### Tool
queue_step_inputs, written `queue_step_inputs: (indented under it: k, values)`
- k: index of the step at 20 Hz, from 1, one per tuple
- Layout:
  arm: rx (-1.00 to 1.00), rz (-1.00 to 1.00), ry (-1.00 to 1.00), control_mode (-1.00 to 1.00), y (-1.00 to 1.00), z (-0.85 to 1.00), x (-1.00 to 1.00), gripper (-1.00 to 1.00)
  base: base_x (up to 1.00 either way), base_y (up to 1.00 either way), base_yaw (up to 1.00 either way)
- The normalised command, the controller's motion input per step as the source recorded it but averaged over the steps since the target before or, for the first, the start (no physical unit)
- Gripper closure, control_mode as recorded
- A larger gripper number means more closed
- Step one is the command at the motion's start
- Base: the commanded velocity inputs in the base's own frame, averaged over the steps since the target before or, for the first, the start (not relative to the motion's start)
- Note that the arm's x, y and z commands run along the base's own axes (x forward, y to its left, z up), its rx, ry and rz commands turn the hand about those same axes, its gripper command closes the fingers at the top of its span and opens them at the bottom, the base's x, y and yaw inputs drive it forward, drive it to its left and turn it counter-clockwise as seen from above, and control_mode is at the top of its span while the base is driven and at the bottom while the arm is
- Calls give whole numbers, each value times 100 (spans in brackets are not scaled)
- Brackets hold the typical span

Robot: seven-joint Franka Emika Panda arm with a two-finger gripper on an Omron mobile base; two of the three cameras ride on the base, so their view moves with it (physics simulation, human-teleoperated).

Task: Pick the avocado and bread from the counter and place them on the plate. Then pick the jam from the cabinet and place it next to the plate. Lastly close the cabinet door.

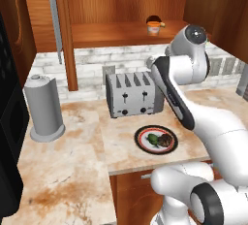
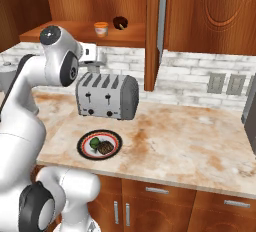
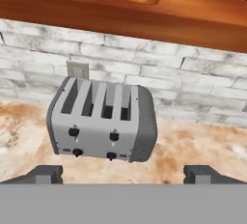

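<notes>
Above counter (image 1: 72, 170), arm bent high, gripper (image 3: 123, 174) wide and empty, facing toaster (image 3: 103, 121).

— What colours are shown on the plate (image 1: 143, 143)?
— A black rim, a thin red ring and a white centre are seen; on it, the avocado (image 1: 153, 138) is glossy green and the bread (image 1: 165, 140) dark brown.
— And the worktop (image 1: 68, 180)?
— Beige marbling with rusty brown stains is shown.
— The toaster (image 3: 103, 119) ahead of the tool?
— Silver-grey is seen, with dark slots and black knobs.
— Above it?
— White-grey brick is shown, then a reddish-brown cabinet (image 2: 210, 11); the jam (image 2: 101, 28) is orange with a pale band.
</notes>
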Motion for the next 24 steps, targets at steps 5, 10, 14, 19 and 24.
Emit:
queue_step_inputs:
  k: [5,10,14,19,24]
  values:
    - [1,-6,4,-100,0,62,13,-100,0,0,0]
    - [1,-1,-6,-100,0,47,17,-100,0,0,0]
    - [3,0,-3,-100,0,36,21,-100,0,0,0]
    - [7,0,0,-100,0,19,38,-100,0,0,0]
    - [7,0,1,-100,0,1,46,-100,0,0,0]
